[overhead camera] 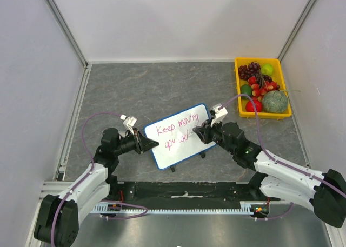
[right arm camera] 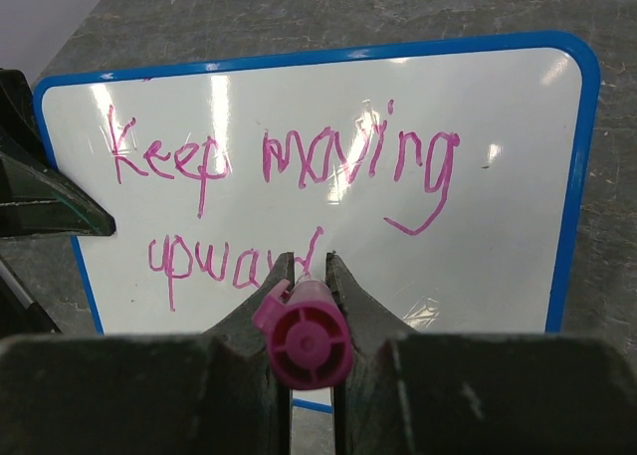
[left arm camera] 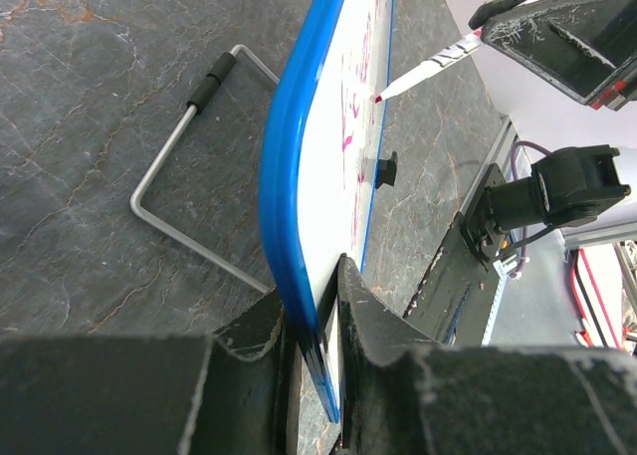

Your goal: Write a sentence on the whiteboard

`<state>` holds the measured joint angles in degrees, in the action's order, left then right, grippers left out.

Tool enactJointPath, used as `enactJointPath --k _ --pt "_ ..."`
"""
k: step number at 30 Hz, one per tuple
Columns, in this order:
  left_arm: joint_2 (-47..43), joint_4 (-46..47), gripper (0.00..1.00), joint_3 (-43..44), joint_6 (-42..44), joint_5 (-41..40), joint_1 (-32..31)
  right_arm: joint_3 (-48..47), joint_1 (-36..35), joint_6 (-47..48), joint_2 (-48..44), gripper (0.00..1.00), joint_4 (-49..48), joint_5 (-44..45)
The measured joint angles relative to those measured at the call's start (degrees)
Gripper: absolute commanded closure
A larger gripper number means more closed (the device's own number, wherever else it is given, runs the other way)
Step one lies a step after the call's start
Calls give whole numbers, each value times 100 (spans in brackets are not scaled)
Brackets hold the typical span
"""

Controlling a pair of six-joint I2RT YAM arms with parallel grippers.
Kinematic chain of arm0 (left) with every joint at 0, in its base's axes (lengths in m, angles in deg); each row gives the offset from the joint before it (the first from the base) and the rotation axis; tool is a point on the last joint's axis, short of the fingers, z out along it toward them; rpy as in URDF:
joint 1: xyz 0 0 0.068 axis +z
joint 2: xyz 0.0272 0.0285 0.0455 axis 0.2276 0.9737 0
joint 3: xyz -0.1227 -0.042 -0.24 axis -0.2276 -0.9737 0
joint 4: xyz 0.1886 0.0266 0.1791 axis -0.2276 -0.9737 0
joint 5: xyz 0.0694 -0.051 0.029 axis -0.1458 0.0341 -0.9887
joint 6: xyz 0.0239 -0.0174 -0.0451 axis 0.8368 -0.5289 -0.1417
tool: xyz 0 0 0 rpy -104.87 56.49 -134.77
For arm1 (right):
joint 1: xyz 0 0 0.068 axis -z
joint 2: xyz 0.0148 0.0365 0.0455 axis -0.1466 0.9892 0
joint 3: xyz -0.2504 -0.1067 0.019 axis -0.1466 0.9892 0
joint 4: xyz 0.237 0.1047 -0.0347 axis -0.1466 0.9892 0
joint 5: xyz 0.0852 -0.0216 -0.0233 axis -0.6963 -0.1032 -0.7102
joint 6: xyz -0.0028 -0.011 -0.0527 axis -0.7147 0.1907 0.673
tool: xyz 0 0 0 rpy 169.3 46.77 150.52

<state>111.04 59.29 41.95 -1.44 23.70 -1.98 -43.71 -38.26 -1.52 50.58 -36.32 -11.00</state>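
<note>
The whiteboard stands tilted on the grey table, white with a blue rim. The sentence in magenta reads "Keep moving" with "upwar" and a further stroke below it. My left gripper is shut on the board's left edge. My right gripper is shut on a magenta marker, its tip on the board at the end of the second line. The marker's tip also shows in the left wrist view, touching the board face.
A yellow tray of toy fruit sits at the back right. The board's wire stand rests on the table behind it. White walls enclose the table on three sides.
</note>
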Motion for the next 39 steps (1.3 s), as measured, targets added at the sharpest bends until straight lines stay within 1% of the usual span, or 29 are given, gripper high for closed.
enactJointPath --k 23,31,39 --pt "7 0 98 0 0 0 0 149 0 -48 -151 100 61 -33" --pt "7 2 98 0 0 0 -2 57 4 17 -380 100 531 101" --pt "7 0 98 0 2 2 0 -111 13 70 -420 100 699 203"
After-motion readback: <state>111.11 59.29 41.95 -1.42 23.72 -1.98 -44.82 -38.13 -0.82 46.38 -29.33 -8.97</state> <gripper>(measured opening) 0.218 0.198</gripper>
